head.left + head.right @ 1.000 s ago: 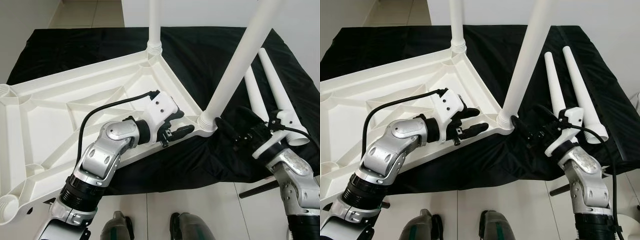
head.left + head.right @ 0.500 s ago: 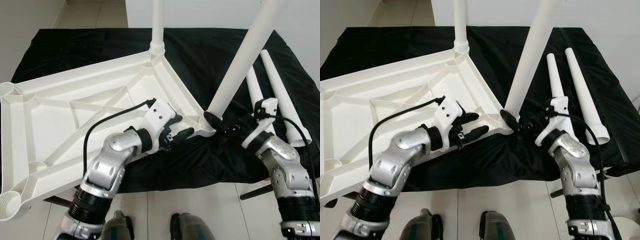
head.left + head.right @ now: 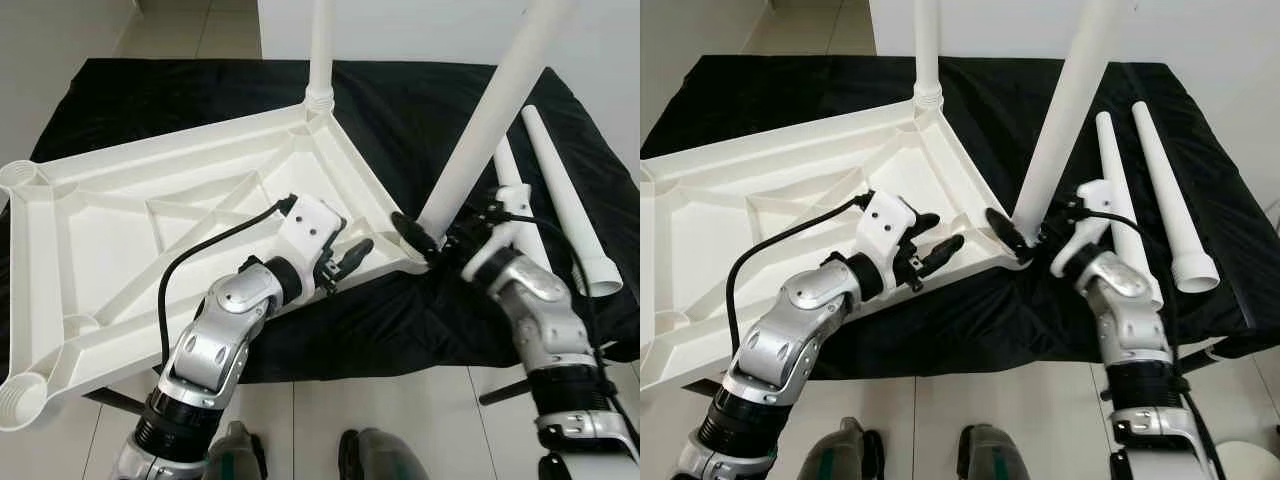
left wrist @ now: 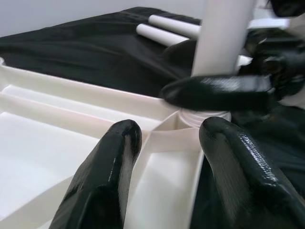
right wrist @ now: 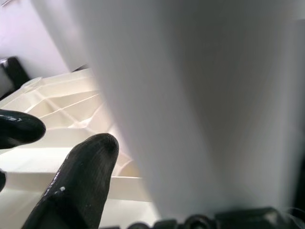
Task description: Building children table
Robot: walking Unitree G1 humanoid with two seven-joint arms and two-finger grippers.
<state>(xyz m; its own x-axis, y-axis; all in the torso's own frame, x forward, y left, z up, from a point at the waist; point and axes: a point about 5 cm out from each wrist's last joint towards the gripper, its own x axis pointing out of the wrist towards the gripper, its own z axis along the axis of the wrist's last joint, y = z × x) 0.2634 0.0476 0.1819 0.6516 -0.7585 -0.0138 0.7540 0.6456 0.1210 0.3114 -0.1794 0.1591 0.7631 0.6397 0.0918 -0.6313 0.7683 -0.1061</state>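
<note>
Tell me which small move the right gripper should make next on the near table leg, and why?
Probably close the right gripper on the near leg and twist: its fingers straddle the leg's base at the corner socket, while the left gripper hovers open over the tabletop's edge.

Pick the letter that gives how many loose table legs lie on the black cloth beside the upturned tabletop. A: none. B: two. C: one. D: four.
B: two loose white legs lie side by side on the black cloth to the robot's right of the upturned tabletop, while two others already stand in its corner sockets.
</note>
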